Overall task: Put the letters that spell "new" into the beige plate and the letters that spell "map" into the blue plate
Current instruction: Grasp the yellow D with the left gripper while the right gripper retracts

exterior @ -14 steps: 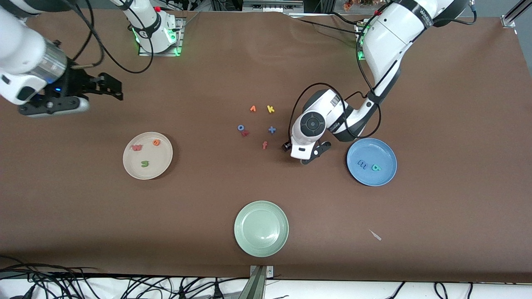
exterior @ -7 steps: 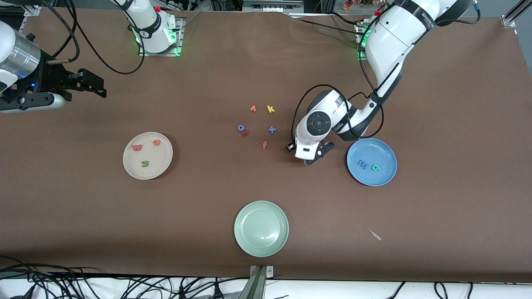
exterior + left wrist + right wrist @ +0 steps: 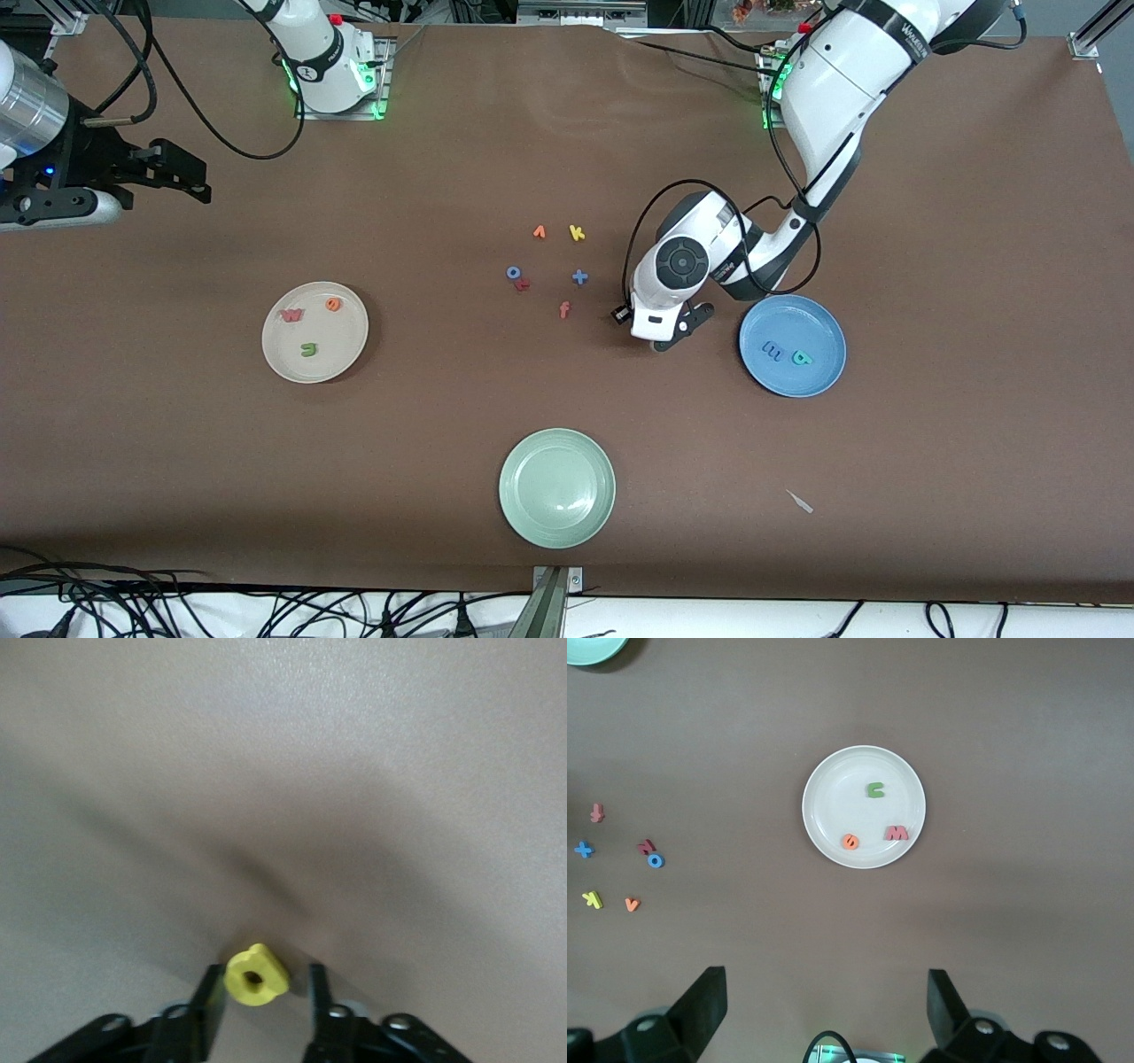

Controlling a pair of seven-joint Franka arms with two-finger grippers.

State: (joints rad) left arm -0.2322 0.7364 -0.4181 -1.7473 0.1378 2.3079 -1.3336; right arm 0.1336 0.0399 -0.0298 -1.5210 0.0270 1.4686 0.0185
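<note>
Down on the bench between the loose letters and the blue plate (image 3: 793,346), which holds the blue m (image 3: 772,353) and teal p (image 3: 802,358), the left hand (image 3: 257,1001) has its fingers around the yellow a (image 3: 256,975), while the right hand (image 3: 824,1001) waits, spread wide, high above the beige plate (image 3: 864,807) with n, e and w in it.

On the beige plate (image 3: 276,354), in the middle band of the front view, 3 foam letters read w (image 3: 291,314), e (image 3: 333,304) and n (image 3: 308,349). The blue plate (image 3: 819,383) carries m (image 3: 772,353) and p (image 3: 802,358). Loose at the frame's centre lie a v (image 3: 539,232), k (image 3: 577,233), o (image 3: 513,272), a plus sign (image 3: 579,277), f (image 3: 564,309) and 1 red letter (image 3: 524,284) too small to read. Low in the left wrist view, a yellow letter (image 3: 256,975) with 1 hole cannot be read for certain. Black print on the left arm (image 3: 905,28), at the top edge, is illegible.
</note>
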